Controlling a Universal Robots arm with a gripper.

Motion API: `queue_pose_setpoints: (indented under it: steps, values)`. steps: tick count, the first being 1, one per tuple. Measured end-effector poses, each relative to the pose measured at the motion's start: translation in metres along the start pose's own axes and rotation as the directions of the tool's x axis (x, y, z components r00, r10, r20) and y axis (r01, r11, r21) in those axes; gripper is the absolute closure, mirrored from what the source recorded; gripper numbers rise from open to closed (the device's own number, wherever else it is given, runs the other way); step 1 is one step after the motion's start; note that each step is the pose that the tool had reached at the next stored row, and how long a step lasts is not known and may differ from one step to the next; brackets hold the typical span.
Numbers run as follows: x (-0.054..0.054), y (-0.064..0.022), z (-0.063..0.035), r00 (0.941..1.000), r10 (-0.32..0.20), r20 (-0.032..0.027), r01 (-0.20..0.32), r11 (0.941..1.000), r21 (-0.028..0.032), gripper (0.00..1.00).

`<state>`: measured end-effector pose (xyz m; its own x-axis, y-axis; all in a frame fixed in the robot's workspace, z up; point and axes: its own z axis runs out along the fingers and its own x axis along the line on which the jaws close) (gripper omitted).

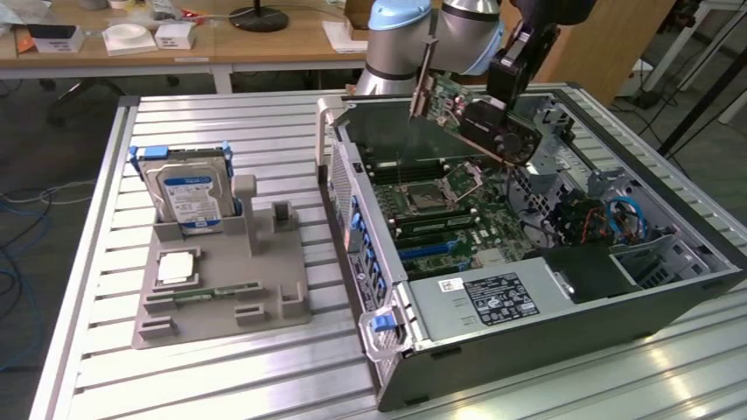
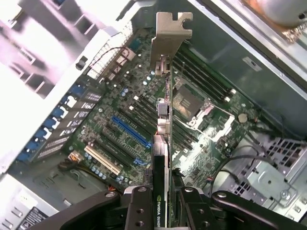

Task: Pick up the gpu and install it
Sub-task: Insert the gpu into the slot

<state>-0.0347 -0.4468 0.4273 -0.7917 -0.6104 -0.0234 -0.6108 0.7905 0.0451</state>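
Installation step in hand: gpu lifted and held over the open computer case.

End effector [image 2: 162, 194] is partly closed, clamping both faces of the gpu [image 2: 161, 153], which hangs edge-on with its silver bracket [image 2: 170, 36] at the far end. Beneath it and apart lies the motherboard [image 2: 120, 105] with its blue slot [image 2: 130, 130]; the card is not yet seated. Seating would seem to call for squaring the card's edge over a slot, with the bracket toward the case [image 1: 561, 302] wall.
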Motion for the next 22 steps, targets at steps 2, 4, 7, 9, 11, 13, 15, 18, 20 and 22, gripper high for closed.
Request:
queue_pose_setpoints:
  steps: [2,4,7,9,11,13,15,18,20,22]
  values:
    - [0.0,0.0,0.0001,0.9994,-0.034,-0.0015,0.034,0.9994,-0.0008,0.74]
    - [0.0,0.0,0.0001,0.9975,-0.071,-0.0032,0.071,0.9975,-0.0018,0.74]
    - [0.0,0.0,0.0002,0.9922,-0.124,-0.0054,0.124,0.9922,-0.0033,0.74]
    - [0.0,0.0,0.0003,0.9871,-0.16,-0.0069,0.16,0.9871,-0.0043,0.74]
    - [0.0,0.0,0.0004,0.9806,-0.196,-0.0084,0.196,0.9806,-0.0054,0.74]
    - [0.0,0.0,0.0005,0.9727,-0.232,-0.0098,0.232,0.9727,-0.0066,0.74]
    - [0.0,0.0,0.0005,0.9635,-0.267,-0.0112,0.267,0.9636,-0.0079,0.74]
    - [0.0,0.0,0.0006,0.9477,-0.319,-0.0131,0.319,0.9478,-0.0098,0.74]
    - [0.0,0.0,0.0007,0.9356,-0.353,-0.0144,0.353,0.9357,-0.0111,0.74]
    - [0.0,0.0,0.0008,0.9217,-0.388,-0.0156,0.387,0.9218,-0.0126,0.74]
